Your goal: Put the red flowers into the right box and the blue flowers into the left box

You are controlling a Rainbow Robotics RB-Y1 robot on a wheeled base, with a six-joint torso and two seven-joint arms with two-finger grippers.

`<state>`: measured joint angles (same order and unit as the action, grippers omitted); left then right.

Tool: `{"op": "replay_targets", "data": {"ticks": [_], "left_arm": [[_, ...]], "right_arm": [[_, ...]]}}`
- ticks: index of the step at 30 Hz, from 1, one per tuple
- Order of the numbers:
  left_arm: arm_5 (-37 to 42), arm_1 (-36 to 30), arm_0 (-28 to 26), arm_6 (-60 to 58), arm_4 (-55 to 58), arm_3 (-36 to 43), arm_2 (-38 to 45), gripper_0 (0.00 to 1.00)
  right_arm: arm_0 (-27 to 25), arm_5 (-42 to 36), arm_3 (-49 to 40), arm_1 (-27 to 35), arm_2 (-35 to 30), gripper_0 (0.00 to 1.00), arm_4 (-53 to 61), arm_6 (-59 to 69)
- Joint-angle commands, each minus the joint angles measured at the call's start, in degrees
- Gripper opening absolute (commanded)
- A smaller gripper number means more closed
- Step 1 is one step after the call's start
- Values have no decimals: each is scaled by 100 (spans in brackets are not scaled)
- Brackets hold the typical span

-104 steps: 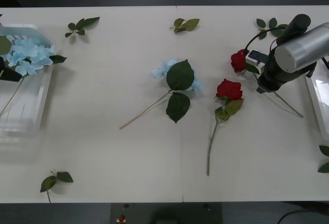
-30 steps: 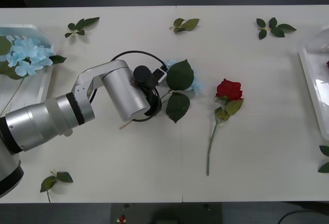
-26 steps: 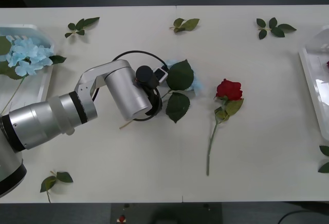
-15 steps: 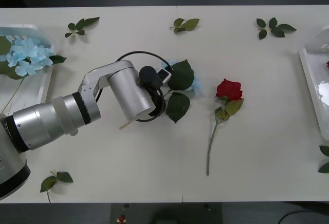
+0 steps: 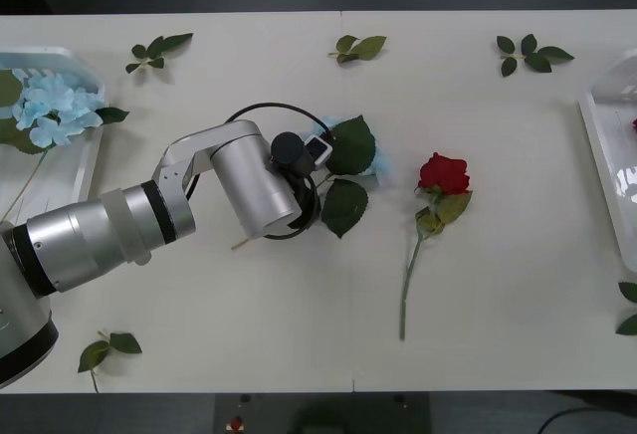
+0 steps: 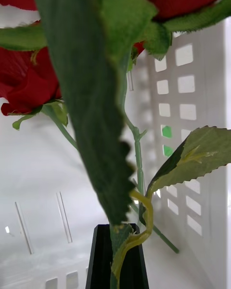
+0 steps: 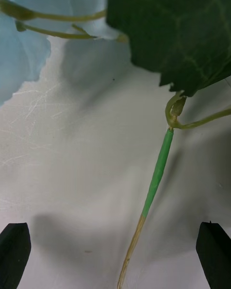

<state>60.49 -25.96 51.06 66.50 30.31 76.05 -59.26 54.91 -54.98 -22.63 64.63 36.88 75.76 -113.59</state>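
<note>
The blue hydrangea stem (image 7: 156, 173) is lying on the table (image 5: 299, 295) between your left gripper's (image 7: 115, 257) wide-spread fingers, with its dark leaf (image 7: 178, 33) just ahead. Your right gripper (image 6: 120, 257) is sitting pinched on a red rose stem (image 6: 139, 173) inside the right box (image 6: 192, 125), another red rose (image 6: 26, 86) lying just beyond.

I look for words, numbers or signs and I find none that I can read. I see no writing on the flowers, the boxes, the table or the arm.
</note>
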Motion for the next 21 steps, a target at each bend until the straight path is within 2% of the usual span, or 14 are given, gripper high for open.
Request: {"op": "replay_targets", "data": {"ticks": [1,2,4,6,7,8,9,11,14,16,21], "left_arm": [[85,56,238,135,-8,41,-33,99],[103,65,238,126,-8,41,-33,96],[121,65,238,126,-8,41,-33,81],[121,74,238,126,-8,41,-33,57],[121,74,238,126,1,33,-33,52],[138,74,238,126,-8,41,-42,36],[156,83,238,126,1,33,-42,24],[182,83,238,126,1,41,-42,1],[191,83,238,117,1,41,-33,0],[191,83,238,126,1,41,-33,0],[191,83,291,135,-34,68,-33,0]], "right_arm": [[3,101,30,14,-32,0,-167,91],[11,128,56,5,-23,0,-193,100],[3,172,74,-12,-23,0,-211,118],[11,224,83,-12,-32,0,-246,109],[3,242,83,-12,-32,0,-255,118],[3,295,83,-3,-23,0,-290,100],[3,312,83,-12,-32,3,-307,91],[3,347,83,-12,-32,18,-351,74],[3,365,92,-12,-23,50,-422,48],[3,382,92,-12,-23,61,-466,30],[3,391,92,-12,-32,73,-536,-5]]}}
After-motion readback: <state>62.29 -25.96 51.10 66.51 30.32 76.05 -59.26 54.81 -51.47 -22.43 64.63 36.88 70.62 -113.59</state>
